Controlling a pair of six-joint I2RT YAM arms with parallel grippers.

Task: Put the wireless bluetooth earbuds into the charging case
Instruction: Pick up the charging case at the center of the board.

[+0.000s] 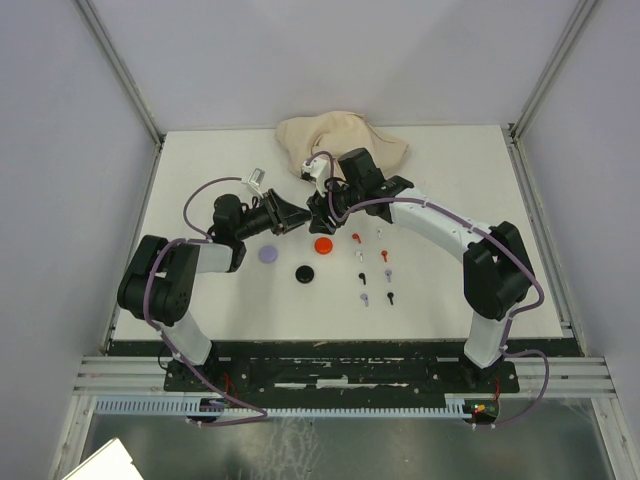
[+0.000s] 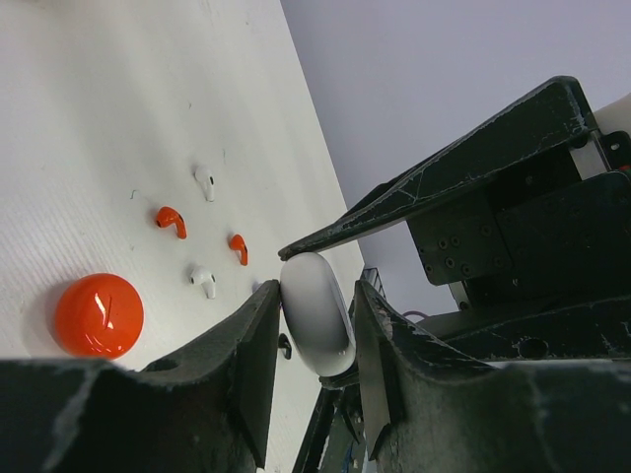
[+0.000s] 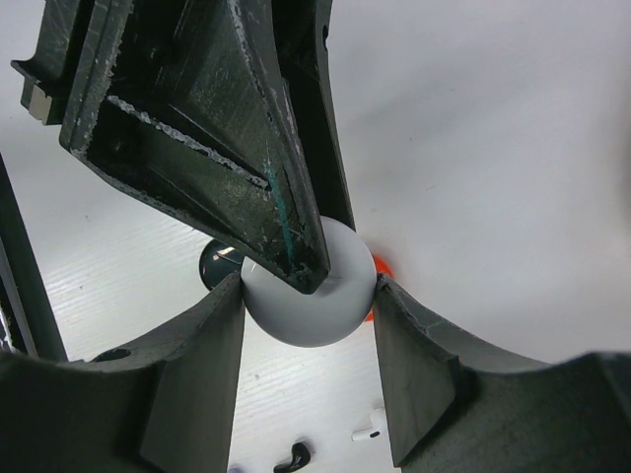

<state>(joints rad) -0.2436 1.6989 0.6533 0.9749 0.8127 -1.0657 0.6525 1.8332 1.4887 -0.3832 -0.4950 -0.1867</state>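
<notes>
White charging case (image 2: 315, 313) clamped by both left fingers (image 2: 246, 365) and right fingers (image 3: 202, 374), above red disc (image 1: 322, 245). Risk: opposing squeezes on the smooth shell could squirt it loose.

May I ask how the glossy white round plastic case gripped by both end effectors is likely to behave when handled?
The glossy white round plastic case looks smooth and curved, so it may slip between the left end effector and right end effector. It shows no dent under the pinch, so probably rigid. Released, it might roll.
</notes>
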